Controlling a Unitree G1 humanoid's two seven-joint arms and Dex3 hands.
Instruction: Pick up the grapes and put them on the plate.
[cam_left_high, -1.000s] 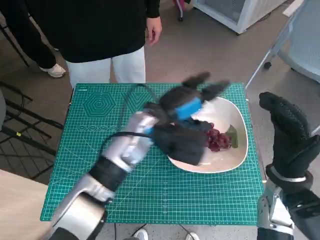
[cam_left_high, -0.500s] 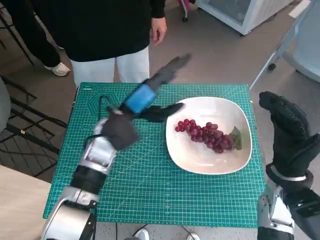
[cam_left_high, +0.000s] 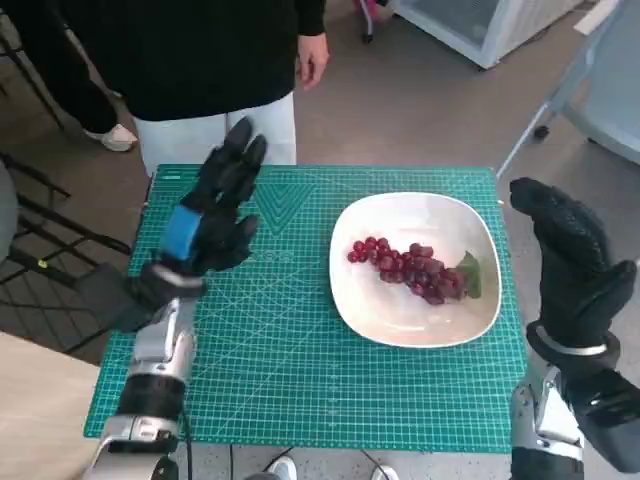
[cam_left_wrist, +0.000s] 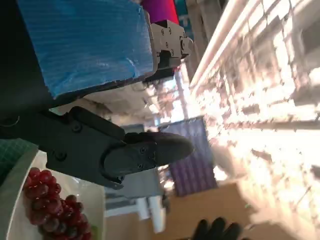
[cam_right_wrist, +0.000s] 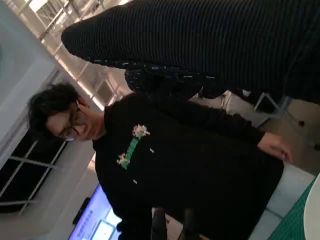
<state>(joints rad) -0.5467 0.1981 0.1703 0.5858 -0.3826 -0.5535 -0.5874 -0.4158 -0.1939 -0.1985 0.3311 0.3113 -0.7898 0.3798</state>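
Note:
A bunch of dark red grapes (cam_left_high: 410, 268) with a green leaf lies in the white plate (cam_left_high: 400, 320) on the right half of the green mat. The grapes (cam_left_wrist: 47, 202) and the plate's rim (cam_left_wrist: 12, 190) also show in the left wrist view. My left hand (cam_left_high: 205, 235) is raised over the mat's left side, well apart from the plate, fingers spread and holding nothing. My right hand (cam_left_high: 570, 270) stands upright beyond the table's right edge, fingers apart and empty; the glove (cam_right_wrist: 210, 40) shows along the top of the right wrist view.
A green cutting mat (cam_left_high: 300, 370) covers the small table. A person in a black top and white trousers (cam_left_high: 215, 95) stands at the table's far edge, also seen in the right wrist view (cam_right_wrist: 190, 170). A chair leg (cam_left_high: 535, 120) is at the far right.
My left hand has swung away from the plate to the left and now stands over the mat's left side, leaving the grapes lying uncovered in the plate. The right hand barely moved.

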